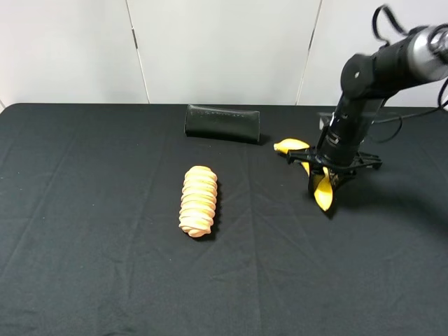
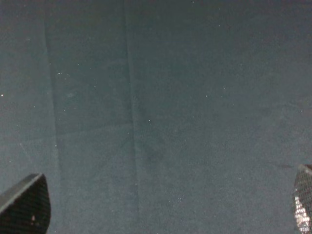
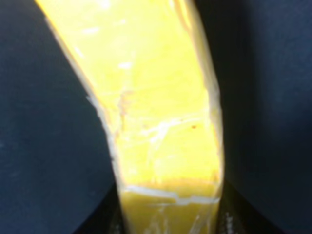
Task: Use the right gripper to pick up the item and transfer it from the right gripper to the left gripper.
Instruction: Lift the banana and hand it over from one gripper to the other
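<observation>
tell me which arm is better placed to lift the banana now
Right. The right gripper is shut on the banana. The left gripper is open, with only bare cloth in its view.

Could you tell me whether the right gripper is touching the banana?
Touching. The right wrist view shows the banana squeezed between the fingers of the right gripper, with no gap on either side.

Overhead view bright, even, sharp. I note soft shadow on tabletop [image 1: 392,210] at far right, thin one along roll [image 1: 199,200]. Left wrist view dim, grainy, bluish; cloth creases faint. Right wrist view: banana [image 3: 161,122] too close, blurred, glare bleaching part of peel; surround dark.
</observation>
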Controlling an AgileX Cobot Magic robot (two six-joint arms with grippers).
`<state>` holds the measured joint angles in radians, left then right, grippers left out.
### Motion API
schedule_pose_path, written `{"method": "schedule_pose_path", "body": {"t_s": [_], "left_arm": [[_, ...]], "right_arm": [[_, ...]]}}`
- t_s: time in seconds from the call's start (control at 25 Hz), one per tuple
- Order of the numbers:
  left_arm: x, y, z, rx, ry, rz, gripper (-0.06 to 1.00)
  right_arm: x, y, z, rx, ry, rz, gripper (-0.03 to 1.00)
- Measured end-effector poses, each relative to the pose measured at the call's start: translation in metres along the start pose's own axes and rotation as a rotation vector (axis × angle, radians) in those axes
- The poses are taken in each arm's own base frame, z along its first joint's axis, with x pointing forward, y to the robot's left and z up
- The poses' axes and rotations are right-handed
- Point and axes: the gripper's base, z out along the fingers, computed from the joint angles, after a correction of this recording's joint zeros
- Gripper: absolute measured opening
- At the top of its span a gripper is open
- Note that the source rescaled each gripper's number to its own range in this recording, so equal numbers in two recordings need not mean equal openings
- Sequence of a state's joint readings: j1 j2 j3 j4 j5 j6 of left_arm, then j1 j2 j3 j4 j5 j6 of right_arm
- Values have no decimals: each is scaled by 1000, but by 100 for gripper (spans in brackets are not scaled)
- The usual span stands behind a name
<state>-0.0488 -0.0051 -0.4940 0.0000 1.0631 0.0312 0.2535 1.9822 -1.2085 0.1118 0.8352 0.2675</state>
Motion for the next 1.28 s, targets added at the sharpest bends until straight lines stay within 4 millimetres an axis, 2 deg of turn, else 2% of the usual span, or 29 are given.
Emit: {"method": "schedule_pose_path", "body": {"t_s": [0.36, 0.64, 0.92, 1.28], "left_arm": [[0, 0, 0, 0, 0, 0, 98], [0, 0, 0, 0, 0, 0, 98], [0, 0, 0, 0, 0, 0, 98], [0, 0, 0, 0, 0, 0, 98]], "right_arm": [[13, 0, -63, -21, -86, -78, 0], [30, -3, -96, -11, -85, -220, 0], [40, -4, -122, -19, -138, -318, 0], [52, -3, -136, -59, -128, -406, 0]]}}
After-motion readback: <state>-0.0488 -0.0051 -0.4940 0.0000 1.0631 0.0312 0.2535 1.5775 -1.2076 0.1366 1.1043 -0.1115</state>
